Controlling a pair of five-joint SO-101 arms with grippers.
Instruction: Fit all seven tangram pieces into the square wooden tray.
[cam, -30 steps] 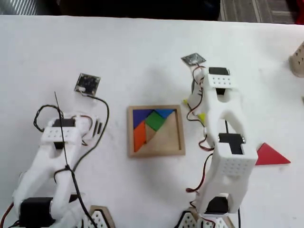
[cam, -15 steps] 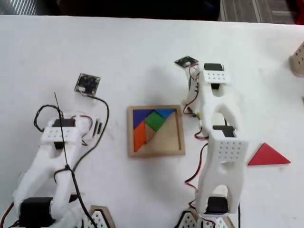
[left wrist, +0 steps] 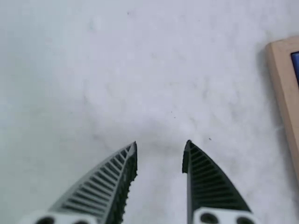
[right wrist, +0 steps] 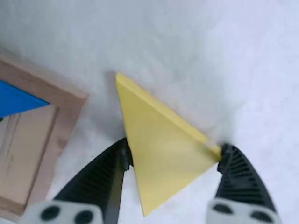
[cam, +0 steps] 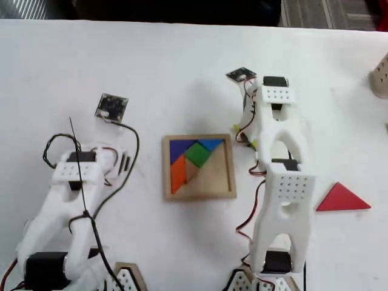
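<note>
The square wooden tray lies mid-table holding blue, green and orange pieces; its lower right part is bare. A yellow triangle lies just right of the tray's corner, and my right gripper is shut on it, one finger at each side. From above, bits of the yellow triangle peek out under the right arm. A red triangle rests on the table farther right. My left gripper is open over bare table, left of the tray's edge.
Two small circuit boards with trailing cables lie behind the arms. A wooden object stands at the right edge. The left arm sits left of the tray, with wooden bases at the front edge.
The right arm has shifted left and away from the front, uncovering the whole red triangle. The left arm has not moved.
</note>
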